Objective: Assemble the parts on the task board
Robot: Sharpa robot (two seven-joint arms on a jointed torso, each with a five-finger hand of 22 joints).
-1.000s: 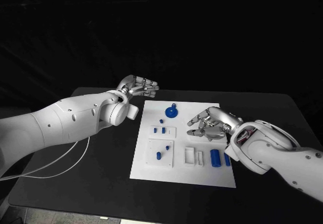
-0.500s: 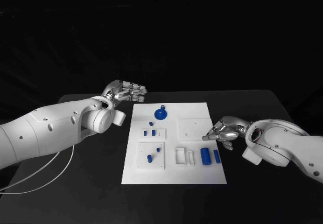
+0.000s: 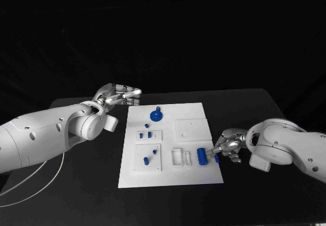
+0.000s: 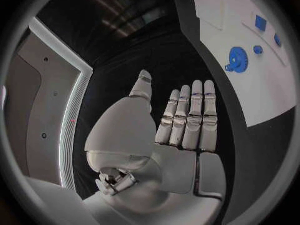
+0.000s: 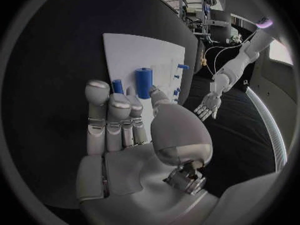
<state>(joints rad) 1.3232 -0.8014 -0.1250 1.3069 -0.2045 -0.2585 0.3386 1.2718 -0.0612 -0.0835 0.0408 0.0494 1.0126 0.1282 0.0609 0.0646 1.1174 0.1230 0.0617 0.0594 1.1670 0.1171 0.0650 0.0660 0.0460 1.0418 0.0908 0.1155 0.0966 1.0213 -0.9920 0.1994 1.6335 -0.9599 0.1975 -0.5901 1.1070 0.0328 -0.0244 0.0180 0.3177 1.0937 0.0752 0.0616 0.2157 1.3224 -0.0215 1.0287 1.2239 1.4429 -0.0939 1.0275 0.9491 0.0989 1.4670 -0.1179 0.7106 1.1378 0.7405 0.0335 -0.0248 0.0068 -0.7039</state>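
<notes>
Head view: right hand curled shut, empty, fingertips just beside small blue peg at white board edge. Probably light, rigid, smooth plastic; best pinched across its middle. Left hand open, well apart.

No readable text, labels, brand marks, nos. or signs anywhere in these views. The white task board, its blue parts and the black table carry no legible markings.
</notes>
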